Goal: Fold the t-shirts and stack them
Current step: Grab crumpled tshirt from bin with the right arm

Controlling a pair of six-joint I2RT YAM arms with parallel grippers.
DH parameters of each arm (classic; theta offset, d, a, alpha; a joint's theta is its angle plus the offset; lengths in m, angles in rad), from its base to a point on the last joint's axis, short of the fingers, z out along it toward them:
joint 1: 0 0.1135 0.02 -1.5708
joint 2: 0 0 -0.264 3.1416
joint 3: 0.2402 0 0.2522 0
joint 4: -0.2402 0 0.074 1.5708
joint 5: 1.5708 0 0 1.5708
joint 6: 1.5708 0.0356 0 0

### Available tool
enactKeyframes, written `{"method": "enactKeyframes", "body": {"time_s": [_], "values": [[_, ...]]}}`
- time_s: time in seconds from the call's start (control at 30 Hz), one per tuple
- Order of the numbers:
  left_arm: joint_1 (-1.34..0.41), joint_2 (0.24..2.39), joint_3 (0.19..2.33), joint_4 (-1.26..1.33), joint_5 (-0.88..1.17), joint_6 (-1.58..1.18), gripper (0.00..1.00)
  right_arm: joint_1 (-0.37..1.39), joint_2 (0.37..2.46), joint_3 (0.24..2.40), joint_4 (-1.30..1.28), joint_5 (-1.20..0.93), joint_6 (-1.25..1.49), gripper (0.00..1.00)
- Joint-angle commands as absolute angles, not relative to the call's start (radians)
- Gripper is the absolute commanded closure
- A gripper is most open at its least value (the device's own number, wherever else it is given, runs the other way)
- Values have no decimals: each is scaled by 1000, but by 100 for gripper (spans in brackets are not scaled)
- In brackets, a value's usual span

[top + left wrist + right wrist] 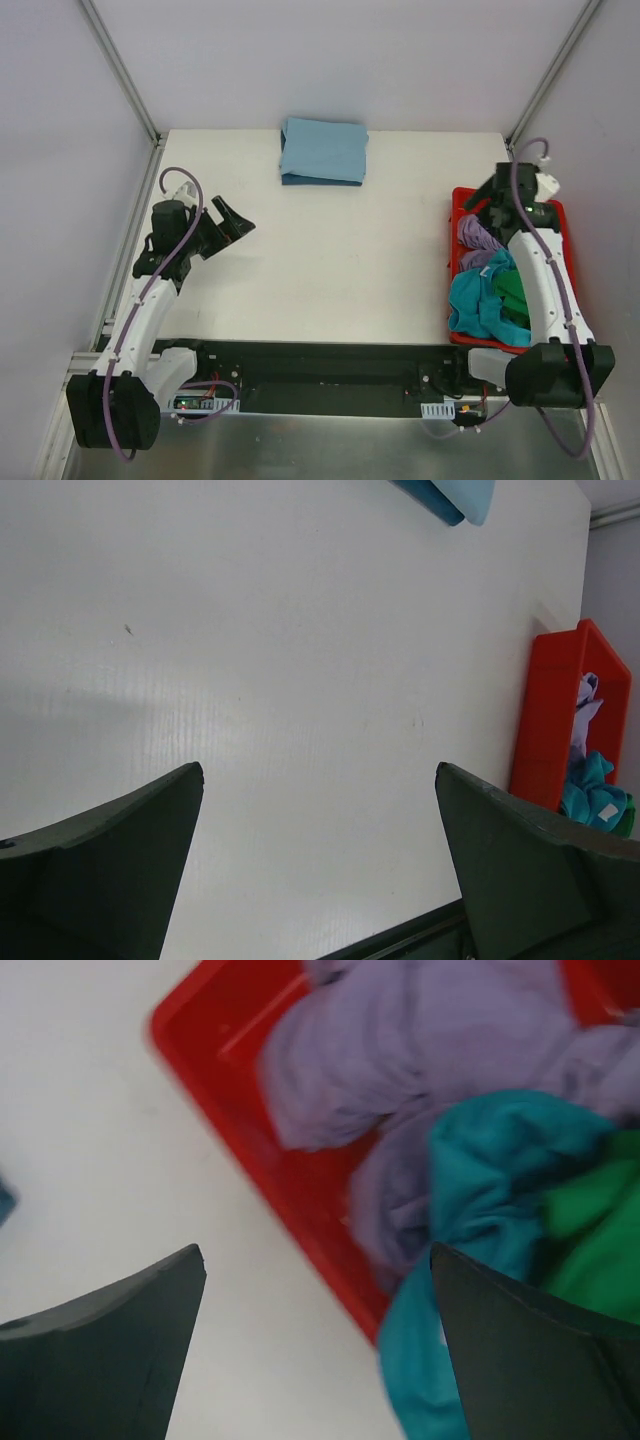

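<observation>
A folded light blue t-shirt [323, 150] lies at the back middle of the table, its corner in the left wrist view [450, 495]. A red tub [458, 200] at the right holds crumpled lilac [476, 238], teal [478, 300] and green [512, 292] t-shirts. In the right wrist view the lilac shirt [400, 1050], teal shirt [490, 1160] and green shirt [600, 1230] show in the tub [300, 1190]. My right gripper [487, 205] [318, 1255] is open above the tub's far left rim. My left gripper [232, 222] [320, 770] is open and empty above bare table at the left.
The white table [330, 260] ends at a black strip [320, 365] along the near edge. White walls with metal frame posts [125, 75] enclose the back and sides. The red tub also shows at the right of the left wrist view [550, 720].
</observation>
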State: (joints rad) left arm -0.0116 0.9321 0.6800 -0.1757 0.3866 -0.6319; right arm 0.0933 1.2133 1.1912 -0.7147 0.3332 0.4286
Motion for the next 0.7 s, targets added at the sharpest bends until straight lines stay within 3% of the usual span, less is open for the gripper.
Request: {"method": "enactKeyframes", "body": {"time_s": [0.0,0.13,0.33,0.6,0.67], "values": [[-8,956,678,-123,410,-591,1,-174,1213,1200,-1006,416,408,4],[-11,973,684,-118,416,-584,1,-329,1146,1119,-1020,468,417,4],[-14,994,692,-112,411,-578,1,-581,1097,990,-907,342,335,4],[-18,1020,698,-110,416,-577,1,-650,1152,904,-833,286,295,1],[-20,1025,698,-110,416,-577,1,-650,1152,868,-769,238,287,14]]}}
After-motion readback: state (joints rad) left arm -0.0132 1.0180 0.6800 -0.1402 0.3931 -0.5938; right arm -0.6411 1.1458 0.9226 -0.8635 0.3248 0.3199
